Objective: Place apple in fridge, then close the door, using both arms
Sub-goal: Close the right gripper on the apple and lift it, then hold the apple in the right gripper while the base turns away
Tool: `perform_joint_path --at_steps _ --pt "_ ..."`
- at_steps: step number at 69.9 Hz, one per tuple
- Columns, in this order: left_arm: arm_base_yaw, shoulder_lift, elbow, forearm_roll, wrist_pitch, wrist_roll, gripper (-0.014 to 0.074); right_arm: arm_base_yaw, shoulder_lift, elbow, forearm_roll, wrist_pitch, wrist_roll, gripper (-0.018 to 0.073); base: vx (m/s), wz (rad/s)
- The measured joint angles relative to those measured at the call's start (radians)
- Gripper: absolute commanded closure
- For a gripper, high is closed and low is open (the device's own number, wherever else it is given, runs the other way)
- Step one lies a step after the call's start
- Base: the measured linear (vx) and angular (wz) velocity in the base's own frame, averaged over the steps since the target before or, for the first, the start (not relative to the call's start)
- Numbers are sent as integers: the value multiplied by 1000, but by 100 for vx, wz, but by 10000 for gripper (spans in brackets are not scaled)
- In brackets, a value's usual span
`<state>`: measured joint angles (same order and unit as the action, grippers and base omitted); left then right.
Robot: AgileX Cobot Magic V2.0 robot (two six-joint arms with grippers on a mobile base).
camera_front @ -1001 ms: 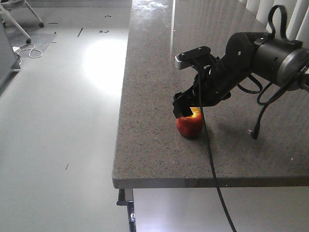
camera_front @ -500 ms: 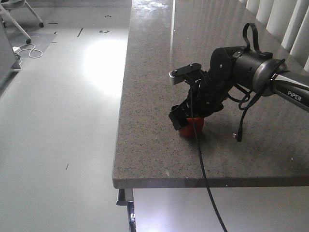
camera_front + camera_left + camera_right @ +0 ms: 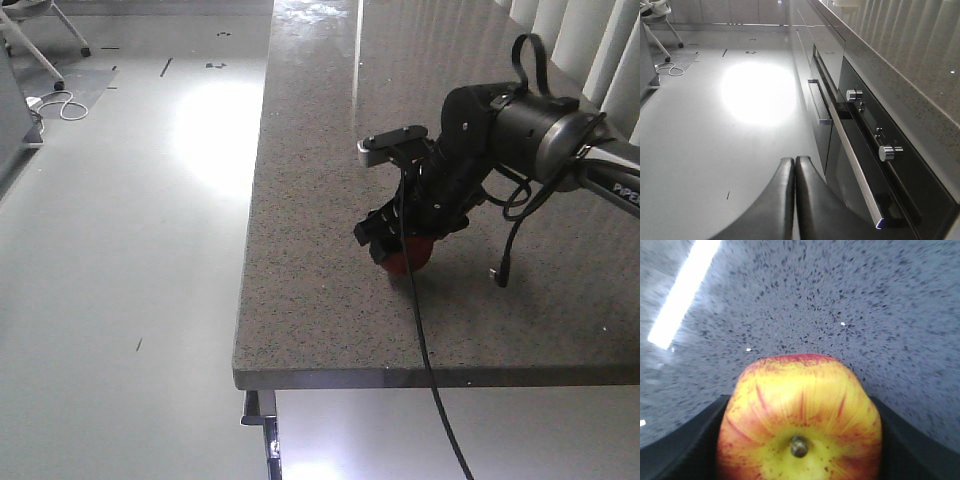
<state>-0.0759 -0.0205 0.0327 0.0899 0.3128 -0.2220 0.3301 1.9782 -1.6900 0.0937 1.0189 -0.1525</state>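
The red and yellow apple is held just above the speckled grey counter near its front left corner. My right gripper is down over it from above, with a jaw against each side. In the right wrist view the apple fills the space between the black fingers, stem dimple facing the camera. My left gripper is shut and empty, up at counter height over the floor beside the counter. The fridge and its door are out of view.
A black built-in oven with a long silver handle and knobs sits under the counter. A black cable hangs over the counter's front edge. An office chair stands far left on the glossy floor.
My right gripper has come down from just above the apple and now encloses it. The arm has shifted a little to the right in the last half second.
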Motion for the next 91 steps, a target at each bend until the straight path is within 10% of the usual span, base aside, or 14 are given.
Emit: perform_joint_path --at_steps 91 --pt "0 0 0 0 0 0 603 0 -1439 1078 92 -28 12 179 0 0"
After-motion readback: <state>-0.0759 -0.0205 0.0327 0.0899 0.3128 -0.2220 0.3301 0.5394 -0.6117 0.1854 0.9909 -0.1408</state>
